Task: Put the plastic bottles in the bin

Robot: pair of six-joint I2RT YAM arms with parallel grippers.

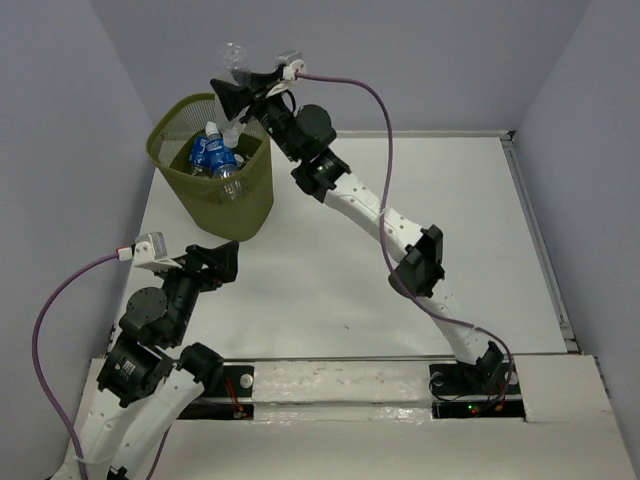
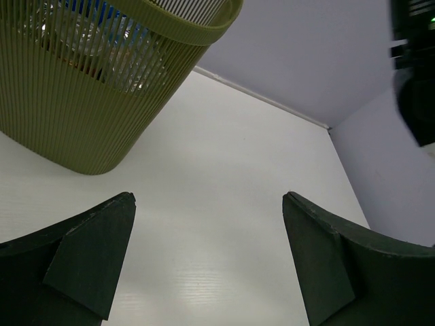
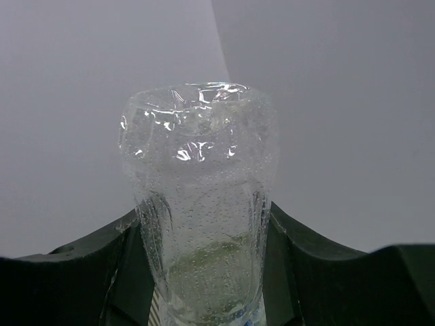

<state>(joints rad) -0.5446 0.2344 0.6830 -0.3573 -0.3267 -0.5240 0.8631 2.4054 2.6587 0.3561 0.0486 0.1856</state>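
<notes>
White table (image 1: pixel 300 290) bearing olive bin (image 1: pixel 228 208)

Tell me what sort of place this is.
Probably a robot test cell in a lab, not a home: a white table boxed in by plain grey panels, two arms bolted at its near edge, and one green bin holding bottles.

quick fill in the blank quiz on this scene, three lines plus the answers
1. The right gripper is ____ on a clear plastic bottle.
2. The left gripper is ____ and holds nothing.
3. The bottles lying in the bin carry ____ labels.

Missing words: opening; open; blue
</notes>
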